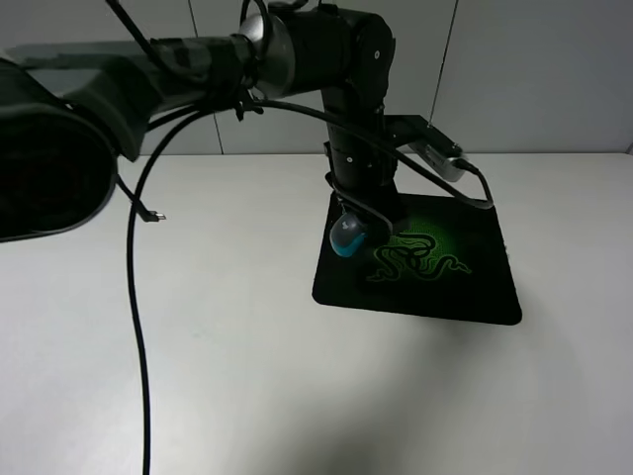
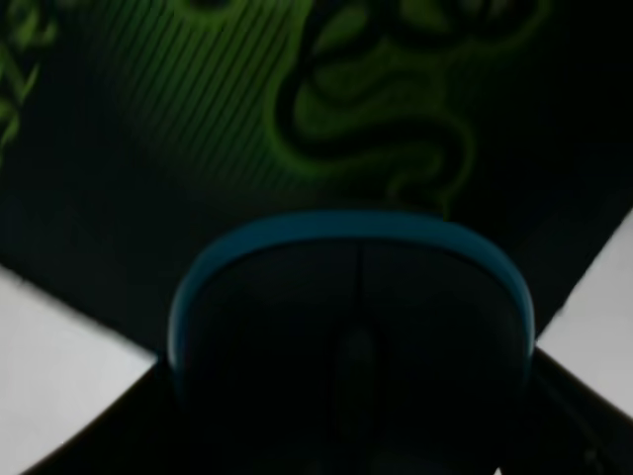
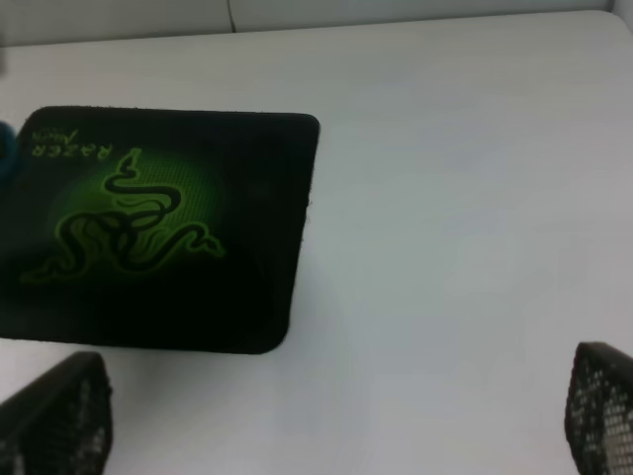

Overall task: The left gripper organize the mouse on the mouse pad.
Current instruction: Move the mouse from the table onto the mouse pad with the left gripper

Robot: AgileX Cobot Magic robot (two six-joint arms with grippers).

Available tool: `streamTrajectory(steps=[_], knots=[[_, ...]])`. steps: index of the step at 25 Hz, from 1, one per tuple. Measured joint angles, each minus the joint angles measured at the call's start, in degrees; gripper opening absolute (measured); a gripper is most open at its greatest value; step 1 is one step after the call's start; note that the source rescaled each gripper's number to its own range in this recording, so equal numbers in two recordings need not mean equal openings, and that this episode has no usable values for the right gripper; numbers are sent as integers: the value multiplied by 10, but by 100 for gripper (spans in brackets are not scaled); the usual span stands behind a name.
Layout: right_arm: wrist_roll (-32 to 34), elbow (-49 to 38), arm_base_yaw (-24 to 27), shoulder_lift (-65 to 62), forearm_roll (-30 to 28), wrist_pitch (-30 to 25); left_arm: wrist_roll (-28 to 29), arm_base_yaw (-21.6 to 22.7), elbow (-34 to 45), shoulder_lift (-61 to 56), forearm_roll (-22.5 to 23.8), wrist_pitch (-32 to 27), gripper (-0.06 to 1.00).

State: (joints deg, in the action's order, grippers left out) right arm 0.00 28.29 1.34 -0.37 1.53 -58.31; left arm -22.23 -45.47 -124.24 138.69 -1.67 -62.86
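1. A white table point(image 1: 247, 356) is seen from above. A black mouse pad point(image 1: 445, 287) is laid flat on it, right of the middle, and a green snake logo point(image 1: 417, 259) is printed on the pad.
2. The left gripper point(image 1: 362, 222) is stretched in from the left side and pointed down over the pad's left edge. A black cable point(image 1: 132, 297) is hung from its arm.
3. The mouse point(image 1: 347, 237), dark on top with teal sides, is gripped by the left gripper, whose jaws are closed against its sides. It is held at the left edge of the pad, beside the logo. Its base is clear of the pad.
4. In the left wrist view the mouse is seen close up, with the logo beyond it and white table at both sides.
5. The right gripper point(image 3: 331, 421) is held wide open with nothing in it. Its mesh-covered fingertips point(image 3: 54, 416) are seen over the table, near the pad's edge.
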Motion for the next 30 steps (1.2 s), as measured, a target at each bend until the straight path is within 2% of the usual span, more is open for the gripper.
streamTrajectory(steps=[8, 24, 30], knots=[[0, 0, 0, 0, 0, 0, 5, -9, -90, 78, -26, 5, 0], [0, 0, 0, 0, 0, 0, 5, -9, -99, 113, -46, 106, 0], [0, 0, 0, 0, 0, 0, 5, -9, -99, 113, -46, 118, 0]])
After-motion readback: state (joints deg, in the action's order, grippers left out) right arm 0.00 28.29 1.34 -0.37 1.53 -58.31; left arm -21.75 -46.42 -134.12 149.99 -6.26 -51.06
